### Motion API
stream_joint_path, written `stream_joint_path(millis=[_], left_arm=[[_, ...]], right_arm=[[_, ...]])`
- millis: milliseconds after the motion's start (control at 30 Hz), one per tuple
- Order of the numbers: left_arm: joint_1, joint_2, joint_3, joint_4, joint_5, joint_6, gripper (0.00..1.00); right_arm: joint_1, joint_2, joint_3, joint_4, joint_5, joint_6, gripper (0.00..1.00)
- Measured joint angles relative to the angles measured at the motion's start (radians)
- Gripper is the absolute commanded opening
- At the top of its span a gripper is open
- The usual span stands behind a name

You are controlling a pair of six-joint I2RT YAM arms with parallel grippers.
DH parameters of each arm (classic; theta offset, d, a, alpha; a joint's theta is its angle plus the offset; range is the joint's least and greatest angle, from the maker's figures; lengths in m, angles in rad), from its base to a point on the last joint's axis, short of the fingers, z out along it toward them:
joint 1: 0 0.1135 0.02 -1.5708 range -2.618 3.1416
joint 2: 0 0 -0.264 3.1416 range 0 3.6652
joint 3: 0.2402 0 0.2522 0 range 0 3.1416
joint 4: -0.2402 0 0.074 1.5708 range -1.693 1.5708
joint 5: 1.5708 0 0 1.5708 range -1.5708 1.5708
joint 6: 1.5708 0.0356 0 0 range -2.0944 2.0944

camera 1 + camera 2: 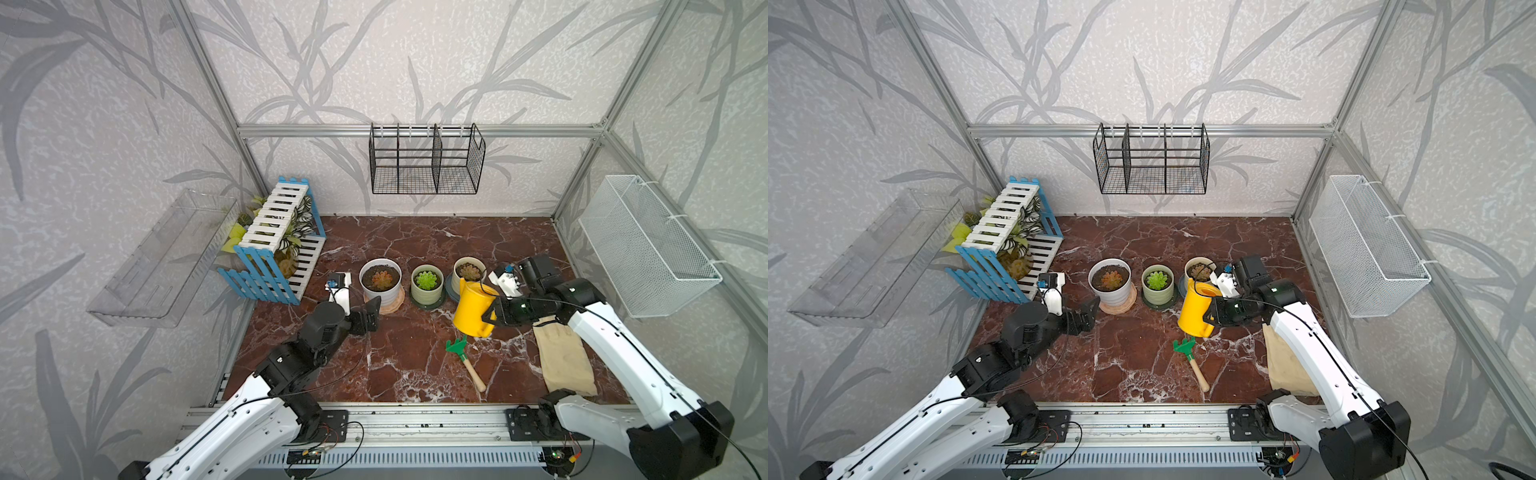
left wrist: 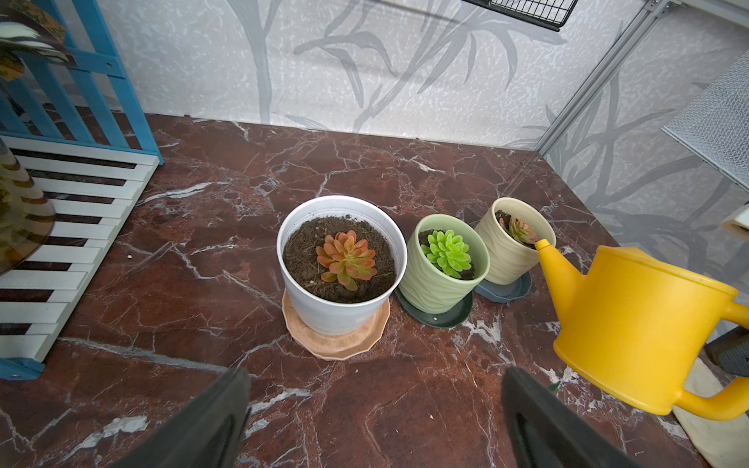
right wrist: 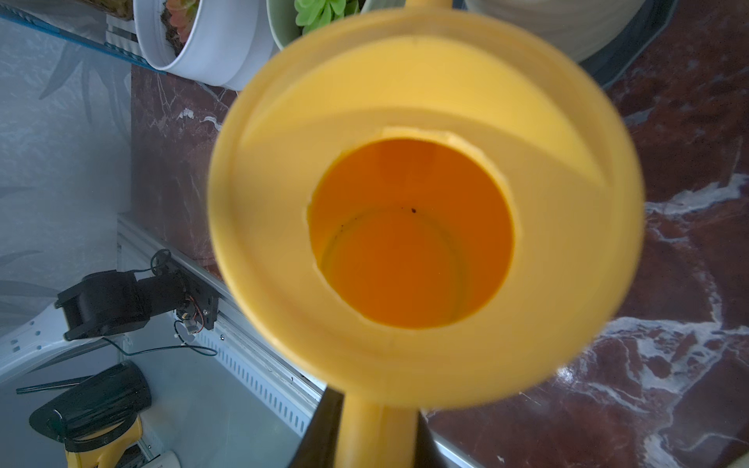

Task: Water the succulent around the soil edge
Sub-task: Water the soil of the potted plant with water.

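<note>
The right tool [image 1: 487, 319] is clamped tight on the handle of the yellow watering can [image 1: 471, 309], whose spout tip sits at the rim of the cream pot [image 2: 502, 259] holding a pinkish succulent [image 2: 521, 230]. The left tool [image 2: 375, 375] hangs wide apart and empty above the surface [image 1: 415, 353], near the white pot [image 2: 336, 316]

The red-brown marble surface [image 1: 409, 353] is open along the far wall and near middle. A white round pot [image 2: 336, 312], green ribbed pot [image 2: 433, 287] and cream ribbed pot [image 2: 506, 259] stand close-set across the centre; a yellow plastic watering can [image 1: 473, 309], green rake [image 1: 467, 365] and beige cloth [image 1: 565, 361] crowd the right.
</note>
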Motion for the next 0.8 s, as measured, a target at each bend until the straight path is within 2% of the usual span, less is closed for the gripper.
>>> stream_joint_path(millis=[267,800], left_arm=[[0.003,0.001,0.0,0.0,0.002,0.0,1.0],[0.008,0.001,0.0,0.0,0.009,0.0,1.0]], right_arm=[[0.023,0.012,0.004,0.016,0.007,0.006,0.0],[-0.003,-0.024,0.004,0.011,0.124,0.046,0.0]])
